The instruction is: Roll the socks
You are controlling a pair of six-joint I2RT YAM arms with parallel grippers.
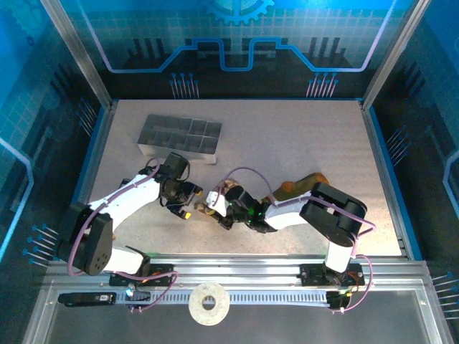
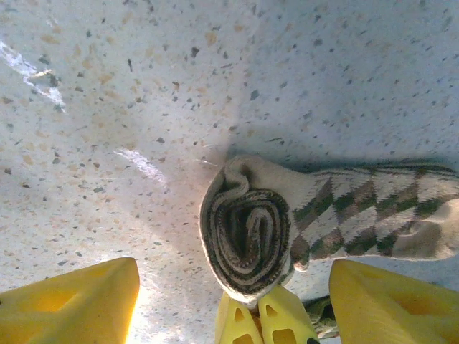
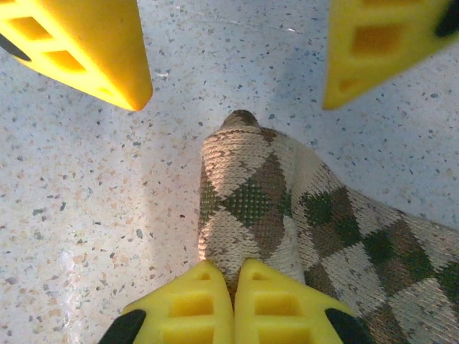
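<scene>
Shows checkered sock [image 2: 251,229] rolled on table [image 2: 107,107], right gripper [image 3: 233,271] pinching the roll, left gripper [image 2: 234,269] spread wide either side.

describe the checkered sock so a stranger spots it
On the table, nearer than the grey tray, look between the left gripper and the right gripper. The checkered sock there is partly rolled; brown diamonds set it apart from the olive sock.

The sock [image 2: 247,229] is a beige knit with brown and dark green diamonds; its rolled end shows a cream and brown spiral. The fingers [image 3: 72,50] are bright yellow. The tabletop [image 2: 107,107] is pale grey-white, speckled tan and dark. The tray [image 1: 172,150] is grey.
</scene>
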